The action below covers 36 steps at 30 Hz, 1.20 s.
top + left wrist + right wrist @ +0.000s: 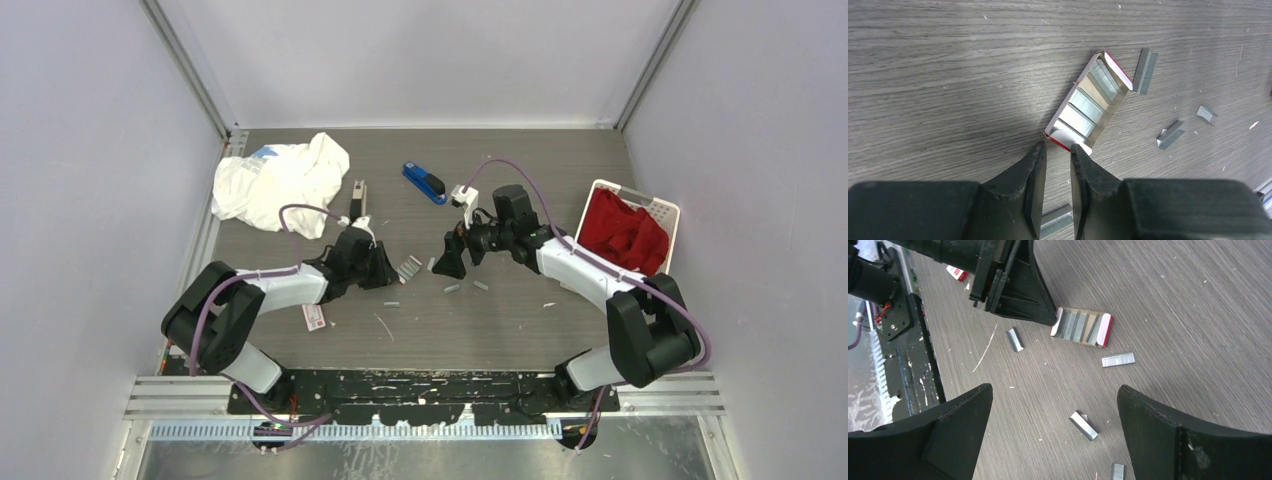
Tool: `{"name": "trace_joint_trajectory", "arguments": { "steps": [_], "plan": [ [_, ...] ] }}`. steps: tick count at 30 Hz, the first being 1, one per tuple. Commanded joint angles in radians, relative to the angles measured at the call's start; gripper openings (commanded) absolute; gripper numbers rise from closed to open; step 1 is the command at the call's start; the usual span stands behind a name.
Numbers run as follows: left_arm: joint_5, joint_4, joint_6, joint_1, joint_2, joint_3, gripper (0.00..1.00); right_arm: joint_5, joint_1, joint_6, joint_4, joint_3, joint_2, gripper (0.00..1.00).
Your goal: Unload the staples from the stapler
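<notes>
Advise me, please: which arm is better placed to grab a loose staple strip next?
Right: the right claw gapes wide over a loose staple strip; the left claw is barely parted, at the end of the staple box.

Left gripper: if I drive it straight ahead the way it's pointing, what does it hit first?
Most likely the small open box holding staple strips: the left gripper, jaws narrowly apart, points at its near white flap, almost touching. Height is unclear, so it could skim over.

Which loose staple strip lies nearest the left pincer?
The strip partly hidden beneath the left pincer; the others lie farther off, beyond the staple box.
</notes>
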State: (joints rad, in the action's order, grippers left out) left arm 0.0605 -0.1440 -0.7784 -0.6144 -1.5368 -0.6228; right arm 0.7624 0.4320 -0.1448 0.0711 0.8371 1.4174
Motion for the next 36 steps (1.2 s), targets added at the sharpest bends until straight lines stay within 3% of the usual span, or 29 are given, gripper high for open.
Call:
{"name": "trace_joint_trajectory", "arguments": {
  "steps": [1, 7, 14, 23, 28, 36],
  "plan": [
    [-0.001, 0.041, 0.016, -0.005, -0.032, 0.028, 0.26, -0.087, 0.024, 0.030, -0.021, 0.055, 0.015, 0.99],
    [-0.079, 0.122, 0.058, -0.003, 0.046, 0.037, 0.27, -0.156, 0.051, 0.013, 0.008, 0.096, 0.054, 0.97],
    [-0.087, 0.152, 0.123, -0.004, 0.310, 0.133, 0.31, -0.217, 0.087, -0.082, 0.129, 0.211, 0.108, 0.97],
    [-0.013, 0.145, 0.208, 0.002, 0.618, 0.198, 0.63, -0.210, 0.118, -0.121, 0.253, 0.397, 0.227, 0.96],
    [-0.012, 0.052, 0.196, 0.004, 0.707, 0.291, 0.79, -0.222, 0.140, -0.114, 0.248, 0.409, 0.247, 0.96],
    [-0.034, -0.027, 0.158, 0.004, 0.714, 0.362, 0.81, -0.255, 0.140, -0.075, 0.206, 0.366, 0.267, 0.95]
  ]
}}
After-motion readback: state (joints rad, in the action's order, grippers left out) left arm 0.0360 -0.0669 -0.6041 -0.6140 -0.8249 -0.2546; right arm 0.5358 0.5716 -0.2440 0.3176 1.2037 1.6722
